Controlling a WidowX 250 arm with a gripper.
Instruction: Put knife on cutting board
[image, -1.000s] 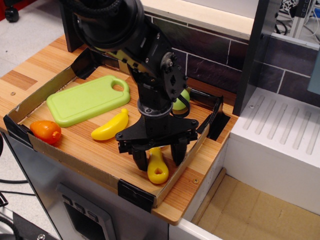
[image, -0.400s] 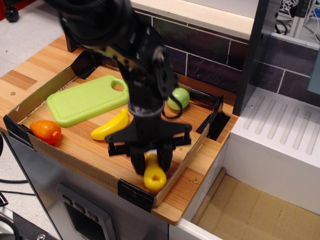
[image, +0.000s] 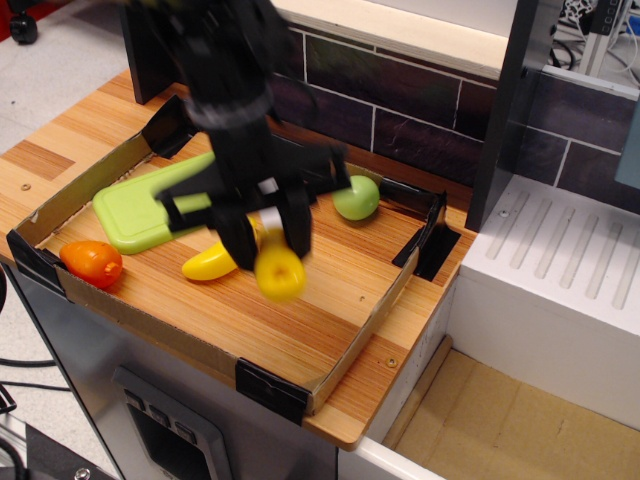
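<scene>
My black gripper (image: 265, 232) is shut on the knife (image: 279, 272) and holds it in the air above the middle of the tray. Only the knife's rounded yellow handle shows below the fingers (image: 238, 240); the white blade is hidden between them. The image is blurred by motion. The light-green cutting board (image: 140, 209) lies flat at the tray's back left, partly hidden behind my gripper. The gripper is just right of the board's near edge.
A yellow banana (image: 207, 263) lies beside the board, under my gripper. An orange toy (image: 91, 261) sits at the tray's left front corner. A green ball (image: 356, 198) sits at the back right. The cardboard tray wall (image: 170, 330) runs along the front.
The gripper has lifted the knife off the tray's front right corner and carried it up and to the left, toward the cutting board.
</scene>
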